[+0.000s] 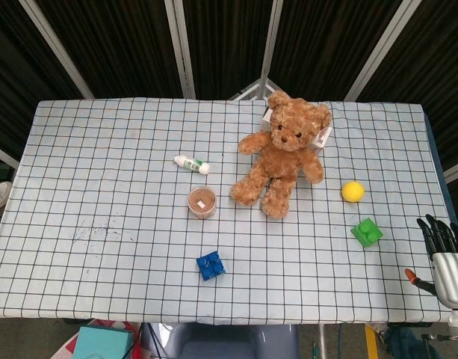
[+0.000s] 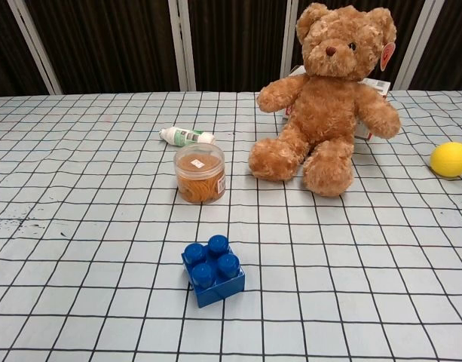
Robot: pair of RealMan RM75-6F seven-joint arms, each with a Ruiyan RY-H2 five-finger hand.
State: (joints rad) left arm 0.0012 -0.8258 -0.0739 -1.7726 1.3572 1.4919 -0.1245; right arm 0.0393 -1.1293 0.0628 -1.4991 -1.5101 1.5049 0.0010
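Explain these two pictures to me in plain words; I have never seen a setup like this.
Both pictures come from one robot's own cameras. The head view looks down on a table with a checked cloth; the chest view looks across it from lower down.

The robot has two arms ending in mechanical hands. Only the right hand shows, at the table's right edge in the head view, fingers apart and holding nothing. The left hand is out of sight.

On the cloth sit a brown teddy bear leaning against a white box, a yellow ball, a green block, a blue block, a small clear jar and a white tube lying flat.
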